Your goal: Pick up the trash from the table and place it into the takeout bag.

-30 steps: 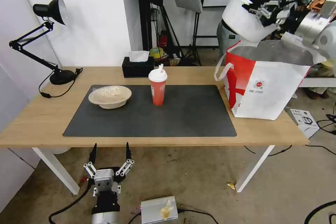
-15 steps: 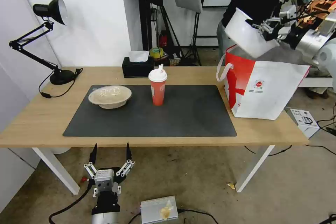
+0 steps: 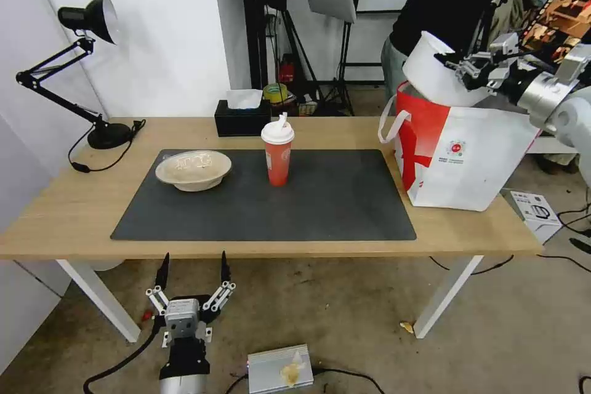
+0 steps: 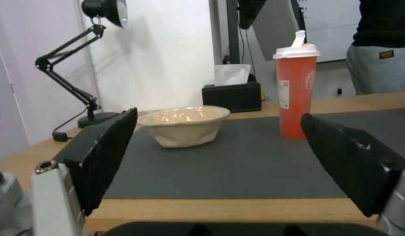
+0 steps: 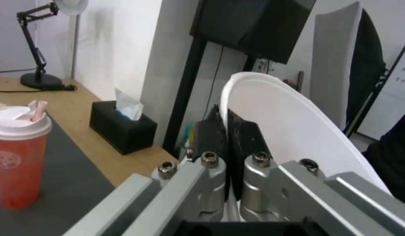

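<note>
Right claw [image 3: 458, 64] clamped on white bowl [image 3: 434, 71] rim, tilted over bag [image 3: 468, 154] mouth for dropping in | left claw [image 3: 192, 271] spread wide, parked below table [image 3: 74, 209] edge | cup [image 3: 277, 151] and beige bowl [image 3: 193, 169] left on mat [image 3: 332, 203]

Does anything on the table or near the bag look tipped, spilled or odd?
Only the white bowl: the right end effector holds it steeply tilted over the takeout bag. No spill is visible.

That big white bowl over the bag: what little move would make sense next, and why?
Probably a short lowering into the takeout bag. The right end effector is shut on the rim of the white bowl, tilted at the bag's open top, so letting go now might tip it.
</note>
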Motion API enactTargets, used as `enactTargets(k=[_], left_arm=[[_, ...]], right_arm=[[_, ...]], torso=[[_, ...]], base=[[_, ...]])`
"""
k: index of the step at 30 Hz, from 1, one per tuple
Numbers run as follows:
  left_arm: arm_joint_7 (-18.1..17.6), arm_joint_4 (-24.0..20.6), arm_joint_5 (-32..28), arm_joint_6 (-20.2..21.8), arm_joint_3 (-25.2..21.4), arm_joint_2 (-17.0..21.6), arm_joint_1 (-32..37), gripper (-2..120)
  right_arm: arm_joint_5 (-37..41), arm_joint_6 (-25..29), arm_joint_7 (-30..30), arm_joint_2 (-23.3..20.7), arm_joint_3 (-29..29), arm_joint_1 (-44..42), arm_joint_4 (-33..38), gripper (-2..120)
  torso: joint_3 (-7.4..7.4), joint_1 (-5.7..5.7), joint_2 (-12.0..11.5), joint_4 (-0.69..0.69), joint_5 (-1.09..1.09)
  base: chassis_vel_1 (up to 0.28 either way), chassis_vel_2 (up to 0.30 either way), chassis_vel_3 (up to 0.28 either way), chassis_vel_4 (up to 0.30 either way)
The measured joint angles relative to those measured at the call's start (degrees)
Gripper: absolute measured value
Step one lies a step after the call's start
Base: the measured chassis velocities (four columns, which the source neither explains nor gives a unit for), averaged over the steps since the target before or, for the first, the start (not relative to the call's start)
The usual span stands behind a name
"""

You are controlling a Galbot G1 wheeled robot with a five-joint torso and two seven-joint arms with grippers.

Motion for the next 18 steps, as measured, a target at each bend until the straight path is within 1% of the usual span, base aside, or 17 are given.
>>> enactTargets(k=[18], left_arm=[[0.0, 0.2, 0.1, 0.0, 0.1, -0.2, 0.2, 100]], right_arm=[[0.0, 0.0, 1.5, 2.2, 2.1, -5.2, 2.1, 0]], torso=[[0.00, 0.00, 0.0, 0.00, 0.00]], base=[[0.000, 0.000, 0.000, 0.000]])
